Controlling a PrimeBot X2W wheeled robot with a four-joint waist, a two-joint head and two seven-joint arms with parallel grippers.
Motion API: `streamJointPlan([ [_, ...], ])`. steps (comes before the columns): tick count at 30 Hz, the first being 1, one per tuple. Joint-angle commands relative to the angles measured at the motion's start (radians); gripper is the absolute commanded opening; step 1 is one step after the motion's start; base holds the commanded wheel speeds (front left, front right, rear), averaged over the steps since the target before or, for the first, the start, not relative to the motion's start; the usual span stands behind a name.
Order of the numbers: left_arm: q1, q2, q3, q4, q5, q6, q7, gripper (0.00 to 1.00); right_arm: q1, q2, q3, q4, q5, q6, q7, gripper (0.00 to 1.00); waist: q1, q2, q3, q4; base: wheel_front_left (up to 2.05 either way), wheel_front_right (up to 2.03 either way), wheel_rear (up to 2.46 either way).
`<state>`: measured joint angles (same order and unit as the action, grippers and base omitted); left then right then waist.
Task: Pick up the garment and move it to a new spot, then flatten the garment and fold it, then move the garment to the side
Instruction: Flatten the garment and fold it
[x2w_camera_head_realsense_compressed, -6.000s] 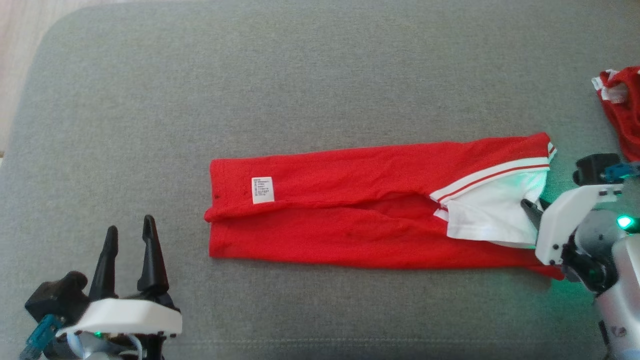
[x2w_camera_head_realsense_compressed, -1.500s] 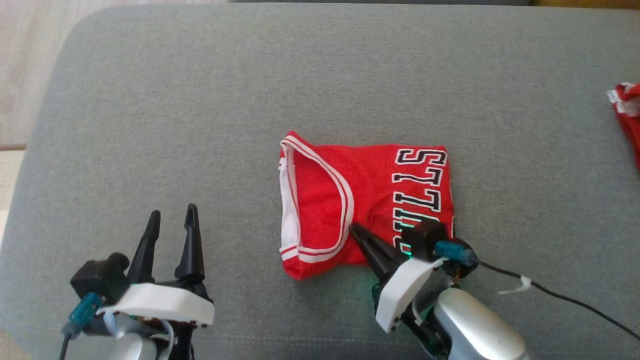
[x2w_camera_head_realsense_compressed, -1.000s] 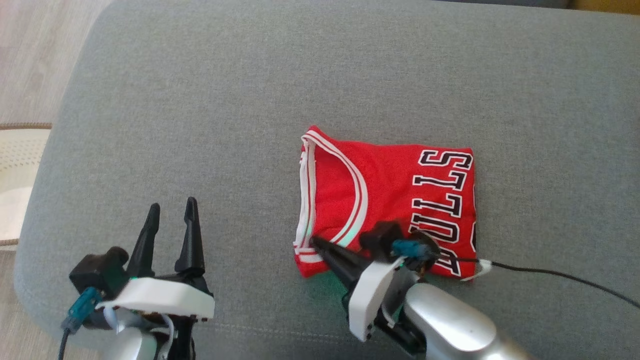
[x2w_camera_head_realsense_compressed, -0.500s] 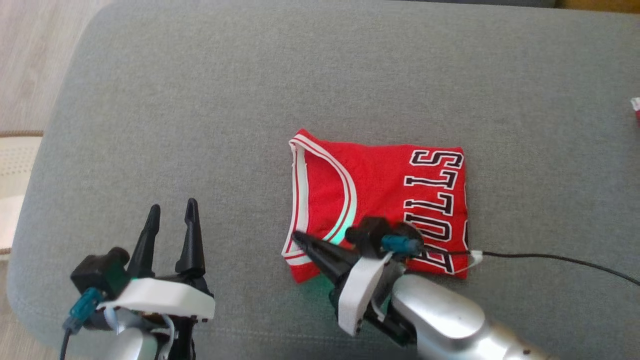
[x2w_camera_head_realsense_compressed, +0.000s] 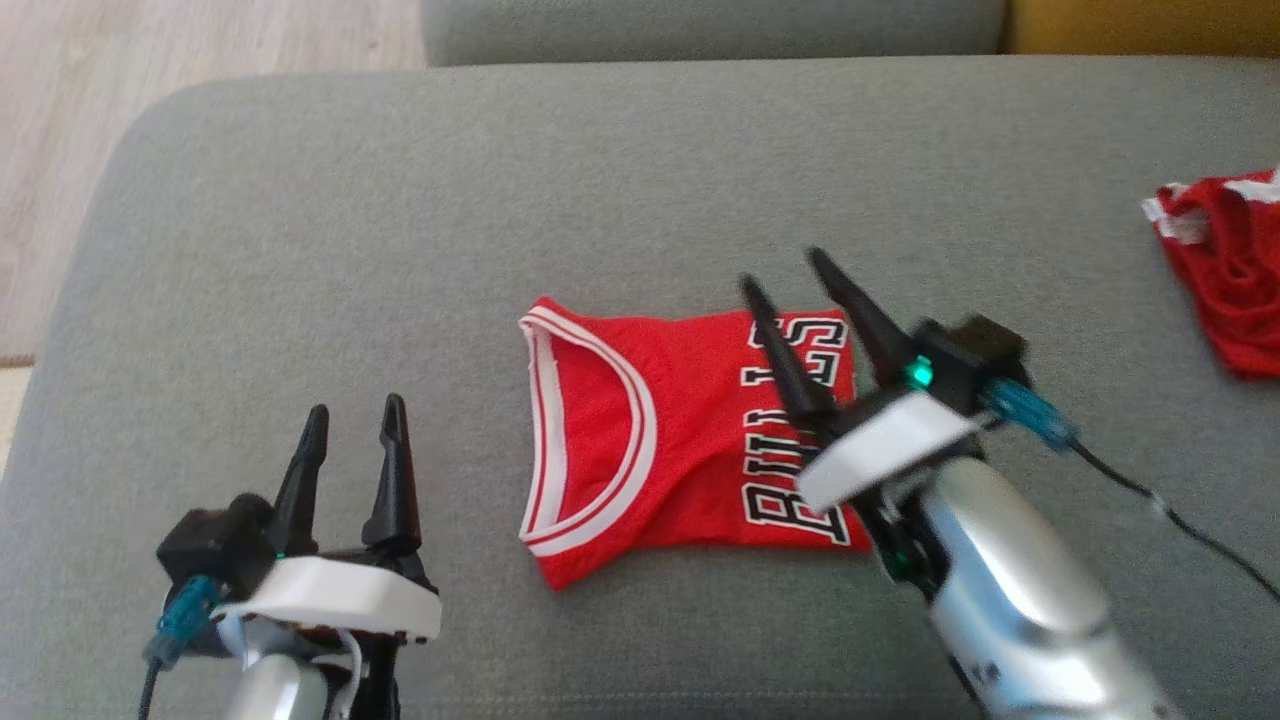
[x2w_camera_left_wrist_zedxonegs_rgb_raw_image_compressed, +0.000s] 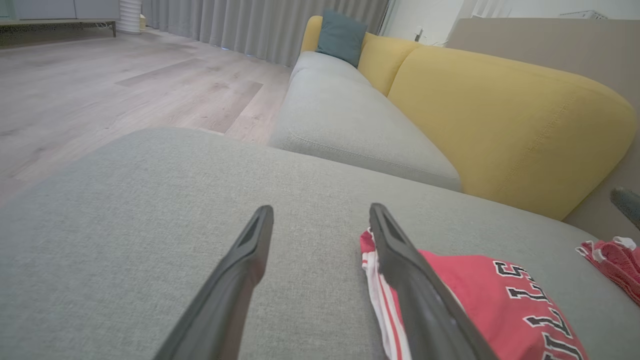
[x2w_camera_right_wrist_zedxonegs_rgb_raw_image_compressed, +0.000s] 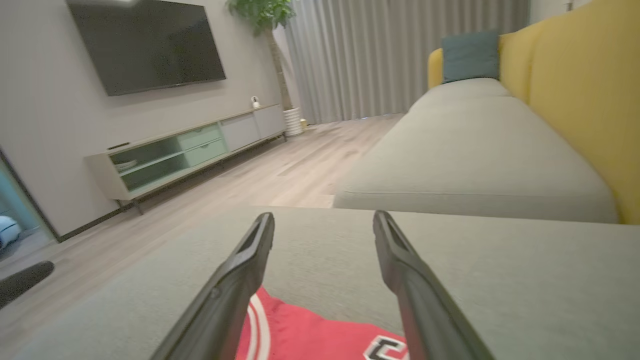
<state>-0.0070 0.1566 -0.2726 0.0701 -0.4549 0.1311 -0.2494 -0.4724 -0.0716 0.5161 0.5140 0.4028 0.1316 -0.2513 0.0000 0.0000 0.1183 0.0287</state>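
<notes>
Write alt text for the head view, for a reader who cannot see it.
A folded red jersey with white trim and black-and-white letters lies flat on a grey fabric sofa cushion. The right gripper hangs open over its lettered end, holding nothing; the left gripper, also open, is apart at lower left. A crumpled red garment lies at the right edge.

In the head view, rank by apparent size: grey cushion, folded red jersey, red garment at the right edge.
1. grey cushion
2. folded red jersey
3. red garment at the right edge, though the frame cuts it off
</notes>
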Motion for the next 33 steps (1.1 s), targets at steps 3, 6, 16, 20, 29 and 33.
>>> streamJointPlan([
  [3,-0.048,-0.011,0.051,-0.021,0.018,0.001,-0.012,1.00,0.088,0.021,-0.094,-0.091,-0.068,-0.001,-0.010,1.00,0.0000,0.0000,-0.032,-0.032,0.00,0.00,0.00],
  [6,-0.036,-0.024,0.064,-0.012,0.028,-0.003,-0.012,1.00,0.166,0.021,-0.190,-0.158,-0.124,-0.001,-0.010,1.00,0.0000,0.0000,-0.052,-0.043,0.00,0.00,0.00],
  [16,0.056,-0.065,0.109,-0.014,0.085,-0.010,-0.012,1.00,0.365,0.021,-0.377,-0.293,-0.180,-0.001,-0.010,1.00,0.0000,0.0000,-0.100,-0.045,0.00,0.00,0.00],
  [20,0.086,-0.074,0.121,-0.012,0.104,-0.014,-0.012,1.00,0.408,0.021,-0.423,-0.323,-0.195,-0.001,-0.010,1.00,0.0000,0.0000,-0.108,-0.042,0.00,0.00,0.00],
  [29,0.094,-0.085,0.129,-0.007,0.136,-0.028,-0.012,1.00,0.425,0.021,-0.423,-0.324,-0.205,-0.001,-0.010,1.00,0.0000,0.0000,-0.108,-0.040,0.00,0.00,0.00],
  [33,0.093,-0.088,0.131,-0.006,0.137,-0.033,-0.012,1.00,0.421,0.021,-0.423,-0.318,-0.206,-0.001,-0.010,1.00,0.0000,0.0000,-0.107,-0.039,0.00,0.00,0.00],
])
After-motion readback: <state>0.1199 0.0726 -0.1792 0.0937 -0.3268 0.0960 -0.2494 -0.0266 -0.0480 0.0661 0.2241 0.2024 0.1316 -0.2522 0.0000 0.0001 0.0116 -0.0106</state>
